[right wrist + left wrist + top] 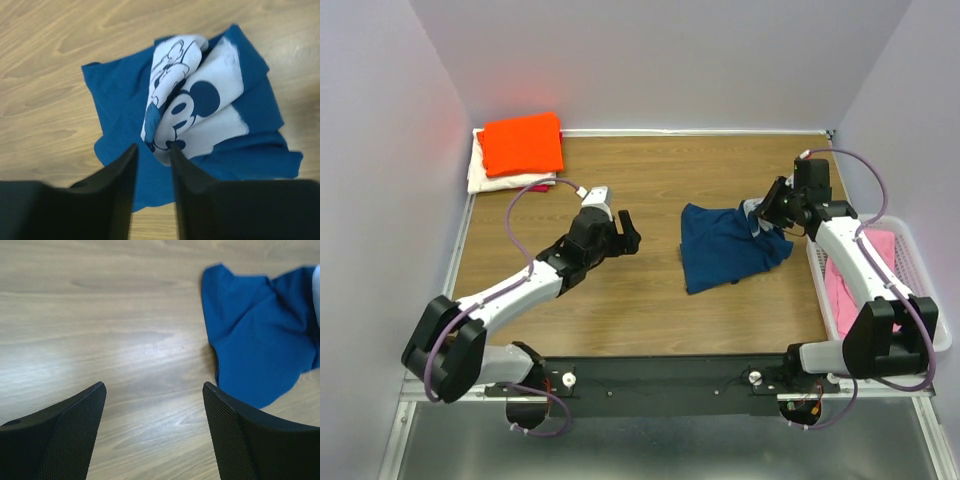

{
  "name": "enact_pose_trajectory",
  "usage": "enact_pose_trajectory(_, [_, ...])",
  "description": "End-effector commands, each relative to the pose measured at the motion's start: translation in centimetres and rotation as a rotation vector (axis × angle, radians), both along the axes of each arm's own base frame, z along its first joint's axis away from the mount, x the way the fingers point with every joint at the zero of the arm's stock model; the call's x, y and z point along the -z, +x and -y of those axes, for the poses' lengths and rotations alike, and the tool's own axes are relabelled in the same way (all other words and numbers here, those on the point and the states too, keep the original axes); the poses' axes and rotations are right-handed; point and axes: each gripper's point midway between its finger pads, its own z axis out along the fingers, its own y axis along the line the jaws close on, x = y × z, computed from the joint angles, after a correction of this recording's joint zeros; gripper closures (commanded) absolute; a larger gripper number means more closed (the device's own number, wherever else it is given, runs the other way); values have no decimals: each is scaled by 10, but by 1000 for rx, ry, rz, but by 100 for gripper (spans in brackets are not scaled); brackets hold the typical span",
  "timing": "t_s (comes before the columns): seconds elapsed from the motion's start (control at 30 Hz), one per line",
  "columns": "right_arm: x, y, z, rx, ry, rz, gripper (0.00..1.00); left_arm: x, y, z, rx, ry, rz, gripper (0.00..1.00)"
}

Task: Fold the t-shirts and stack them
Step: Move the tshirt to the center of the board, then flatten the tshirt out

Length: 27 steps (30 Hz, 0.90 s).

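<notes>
Plainly, with the crumpled navy blue cotton t-shirt (725,250) bunched right of centre on the wooden table (650,300), its folds may be dragged askew if cloth is caught between the right gripper's (152,146) narrowly parted fingers, which cannot be told, while the left gripper (154,385) is held wide apart nearby.

- Top view: high behind the near edge, looks down on the whole counter (640,180).
- Left wrist: close, slanted forward over the counter.
- Right wrist: close above the navy t-shirt (120,100), which all views share.
</notes>
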Motion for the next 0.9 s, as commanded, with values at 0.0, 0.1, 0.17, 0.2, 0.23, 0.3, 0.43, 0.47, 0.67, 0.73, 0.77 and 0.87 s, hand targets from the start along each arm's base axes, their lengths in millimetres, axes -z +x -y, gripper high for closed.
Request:
enact_pose_trajectory(0.0, [8,-10,1,-33,-26,-3,56,6,-6,41,139,-166,-17,16])
enact_pose_trajectory(0.1, [14,-15,7,-14,-57,-10,52,25,-24,77,267,-200,-56,16])
enact_pose_trajectory(0.17, [17,-17,9,-8,-62,-16,51,30,-32,94,315,-194,-71,16])
enact_pose_trajectory(0.2, [19,-19,9,-6,-58,-20,51,33,-46,110,364,-185,-81,16])
enact_pose_trajectory(0.23, [19,-19,9,-6,-56,-20,51,39,-48,119,375,-173,-94,16])
enact_pose_trajectory(0.3, [19,-19,8,-3,-53,-18,51,46,-64,136,419,-166,-117,16])
enact_pose_trajectory(0.43, [19,-20,9,0,-54,-16,51,69,-74,163,467,-133,-165,18])
enact_pose_trajectory(0.47, [18,-21,9,2,-52,-14,51,71,-75,167,474,-128,-168,18])
enact_pose_trajectory(0.67, [15,-23,10,12,-54,-2,51,95,-75,184,477,-75,-205,34])
enact_pose_trajectory(0.73, [13,-25,11,15,-53,6,51,100,-71,184,460,-59,-208,43])
enact_pose_trajectory(0.77, [13,-26,11,17,-53,6,51,102,-70,183,456,-54,-208,45])
enact_pose_trajectory(0.87, [13,-27,11,20,-54,9,51,104,-67,182,440,-42,-206,56])
